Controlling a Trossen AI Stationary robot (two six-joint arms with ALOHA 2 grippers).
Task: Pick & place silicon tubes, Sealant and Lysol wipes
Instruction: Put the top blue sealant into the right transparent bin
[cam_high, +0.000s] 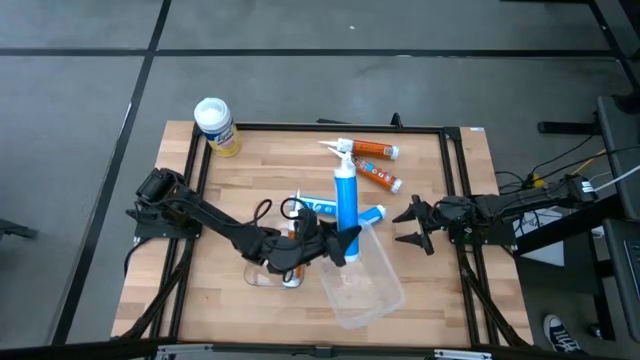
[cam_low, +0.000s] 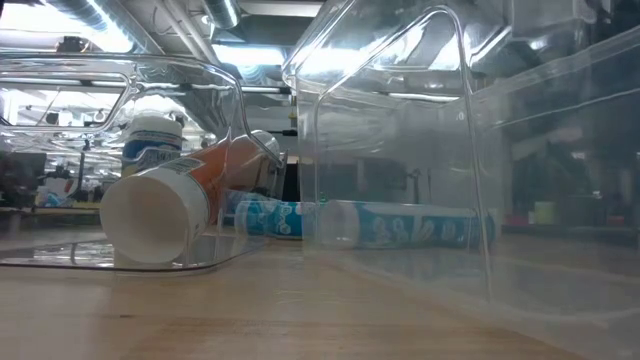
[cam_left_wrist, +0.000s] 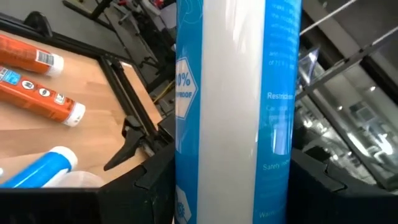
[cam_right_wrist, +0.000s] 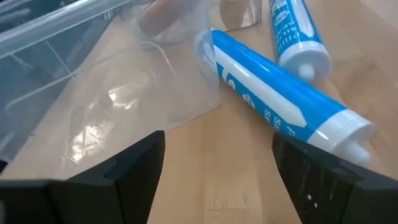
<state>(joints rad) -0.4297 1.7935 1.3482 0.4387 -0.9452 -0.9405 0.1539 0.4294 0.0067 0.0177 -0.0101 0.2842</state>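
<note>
left end effector (cam_high: 345, 243): mid-bench, clamped around the lower end of a blue tube (cam_high: 346, 197); left wrist view shows that tube (cam_left_wrist: 233, 112) filling the gap between both dark fingers (cam_left_wrist: 140, 190), touching each side
held blue tube: long, blue and white, nozzle end pointing toward the far edge of the bench; its gripped end is held well above the clear bin (cam_high: 362, 277)
right end effector (cam_high: 412, 226): right side of bench, fingers spread apart, nothing between them; right wrist view has bare wood between the two fingers (cam_right_wrist: 124, 171)
clear bin: transparent plastic, near front-centre of bench (cam_high: 440, 170), tipped at an angle; looks empty
second blue tube (cam_high: 372, 214): lying flat beside the bin, cap end toward the right arm; same one seen in right wrist view (cam_right_wrist: 283, 102), touching bin corner
third blue tube (cam_high: 312, 206): lying flat, partly under the left arm
orange tubes (cam_high: 372, 151): two, lying flat near far-centre of bench, just beside each other, nozzles toward the middle
Lysol wipes (cam_high: 215, 126): yellow canister, white lid, upright at far-left corner of bench, well apart from both arms
low view: orange tube with white cap (cam_low: 160, 215) lying inside a clear container, blue tube (cam_low: 390, 222) flat behind it
</note>
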